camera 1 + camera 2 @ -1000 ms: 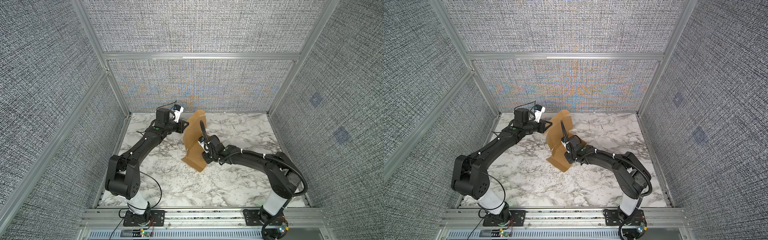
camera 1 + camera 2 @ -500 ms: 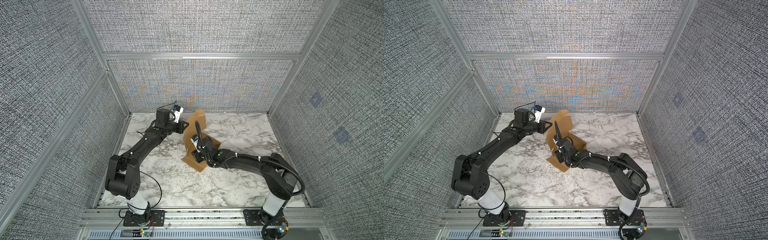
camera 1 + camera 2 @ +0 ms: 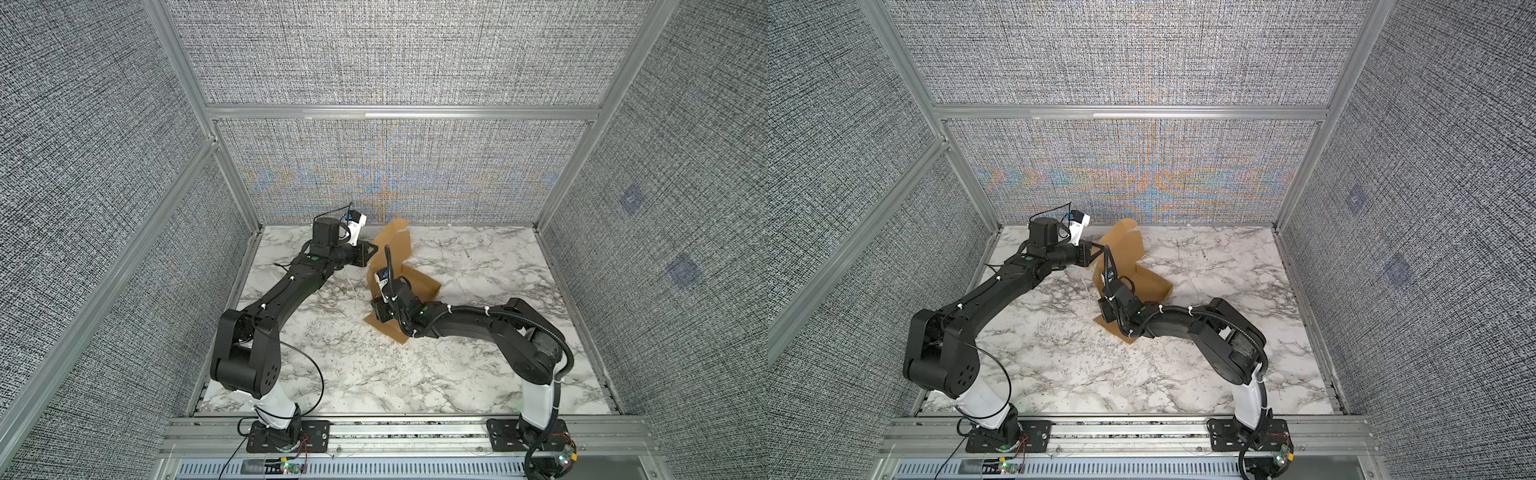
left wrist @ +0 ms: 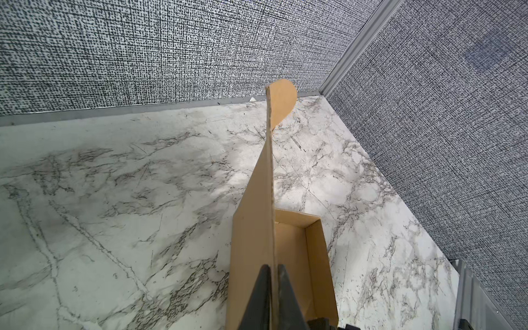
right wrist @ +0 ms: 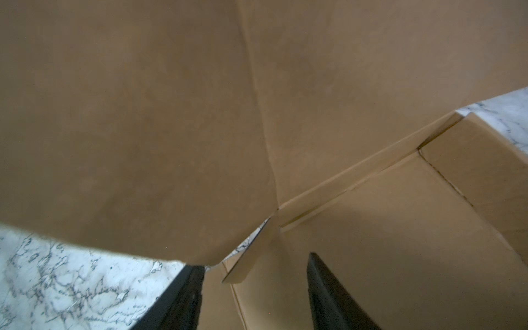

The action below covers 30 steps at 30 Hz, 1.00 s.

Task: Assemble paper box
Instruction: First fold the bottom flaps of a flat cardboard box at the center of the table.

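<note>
The paper box [image 3: 395, 243] [image 3: 1126, 245] is a tan cardboard piece, partly folded, standing at the back middle of the marble table in both top views. One tall panel with a rounded tab rises upright, and a shallow tray part [image 4: 297, 245] lies in front of it. My left gripper [image 4: 273, 267] [image 3: 375, 249] is shut on the edge of that upright panel. My right gripper [image 5: 254, 263] [image 3: 379, 311] is open, low over the box's lying panel [image 5: 400, 243]. A small flap edge [image 5: 247, 264] stands between its fingers, which are not pressing on it.
The marble table [image 3: 457, 374] is ringed by grey fabric walls with aluminium posts [image 3: 552, 199]. The back wall's rail [image 4: 114, 110] runs close behind the box. The two arm bases stand on the front rail [image 3: 395, 432].
My right gripper has opened wider and slid left and a little toward the back along the box. The left gripper has kept its hold and its place.
</note>
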Tool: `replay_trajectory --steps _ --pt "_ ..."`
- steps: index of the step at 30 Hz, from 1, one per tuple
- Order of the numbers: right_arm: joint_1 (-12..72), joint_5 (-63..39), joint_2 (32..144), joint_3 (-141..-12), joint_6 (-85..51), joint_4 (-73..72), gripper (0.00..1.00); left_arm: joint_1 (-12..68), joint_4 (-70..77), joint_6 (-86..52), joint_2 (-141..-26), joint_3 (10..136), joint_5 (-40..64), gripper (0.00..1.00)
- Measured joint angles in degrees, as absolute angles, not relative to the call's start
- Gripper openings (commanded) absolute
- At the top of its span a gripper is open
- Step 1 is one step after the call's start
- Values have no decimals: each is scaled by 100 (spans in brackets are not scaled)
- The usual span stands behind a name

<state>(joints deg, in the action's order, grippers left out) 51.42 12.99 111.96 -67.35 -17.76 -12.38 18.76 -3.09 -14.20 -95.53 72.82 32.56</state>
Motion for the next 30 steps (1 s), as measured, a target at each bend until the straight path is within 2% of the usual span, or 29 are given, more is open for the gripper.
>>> replay_trajectory --steps 4,16,30 --pt "5159 1278 11362 -6785 -1824 -1271 58 1876 -290 -1420 -9553 7271 3258 10" --pt "5072 1459 11343 -6672 -1820 -1262 40 1876 -239 -1417 -9553 7247 3258 10" --pt "4860 1474 11161 -6318 -1798 -1260 38 1876 -220 -1417 -9553 7229 3262 10"
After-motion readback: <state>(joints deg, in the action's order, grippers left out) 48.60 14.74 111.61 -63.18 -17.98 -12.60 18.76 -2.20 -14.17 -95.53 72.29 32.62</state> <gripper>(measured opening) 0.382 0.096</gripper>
